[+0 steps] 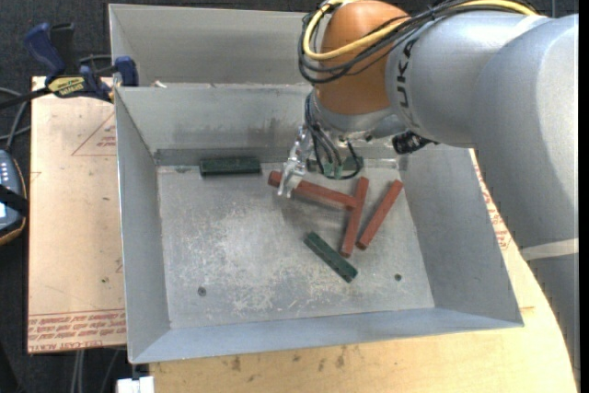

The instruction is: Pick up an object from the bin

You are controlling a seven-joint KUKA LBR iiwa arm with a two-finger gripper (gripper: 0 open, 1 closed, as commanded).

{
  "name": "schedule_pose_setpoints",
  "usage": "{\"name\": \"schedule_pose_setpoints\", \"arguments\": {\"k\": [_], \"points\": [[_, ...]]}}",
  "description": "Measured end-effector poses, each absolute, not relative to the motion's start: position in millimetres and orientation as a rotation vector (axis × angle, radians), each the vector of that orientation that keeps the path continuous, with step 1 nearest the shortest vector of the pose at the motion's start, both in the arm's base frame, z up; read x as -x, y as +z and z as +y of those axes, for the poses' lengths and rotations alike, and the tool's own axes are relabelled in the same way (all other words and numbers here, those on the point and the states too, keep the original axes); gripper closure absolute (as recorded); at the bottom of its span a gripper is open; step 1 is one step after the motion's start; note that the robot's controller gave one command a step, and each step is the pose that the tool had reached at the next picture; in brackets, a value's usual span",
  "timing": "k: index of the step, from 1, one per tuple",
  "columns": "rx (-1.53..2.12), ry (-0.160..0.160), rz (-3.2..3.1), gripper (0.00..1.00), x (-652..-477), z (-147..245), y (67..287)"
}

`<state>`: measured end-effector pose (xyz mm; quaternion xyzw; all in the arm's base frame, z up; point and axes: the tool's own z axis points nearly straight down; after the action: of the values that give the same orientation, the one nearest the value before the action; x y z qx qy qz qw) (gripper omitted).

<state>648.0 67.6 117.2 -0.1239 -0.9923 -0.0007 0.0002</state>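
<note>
On the camera view I see my end effector (pixel 292 178) low in the grey bin (pixel 276 304), right at the left end of a red bar (pixel 324 193); I cannot tell how open it is or whether it grips. To its right lean a second red bar (pixel 353 221) and a third red bar (pixel 380 214), with a dark green bar (pixel 331 256) below them and another green bar (pixel 230 166) to its left

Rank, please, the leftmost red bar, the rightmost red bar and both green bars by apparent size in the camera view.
1. Longest: leftmost red bar, then rightmost red bar.
2. Shorter: back green bar and front green bar, too alike to rank.
</note>
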Motion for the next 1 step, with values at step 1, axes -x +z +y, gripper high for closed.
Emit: {"name": "schedule_pose_setpoints", "arguments": {"k": [1], "points": [[0.39,-0.003,-3.121,1.0,-649.2,67.7,133.6]]}}
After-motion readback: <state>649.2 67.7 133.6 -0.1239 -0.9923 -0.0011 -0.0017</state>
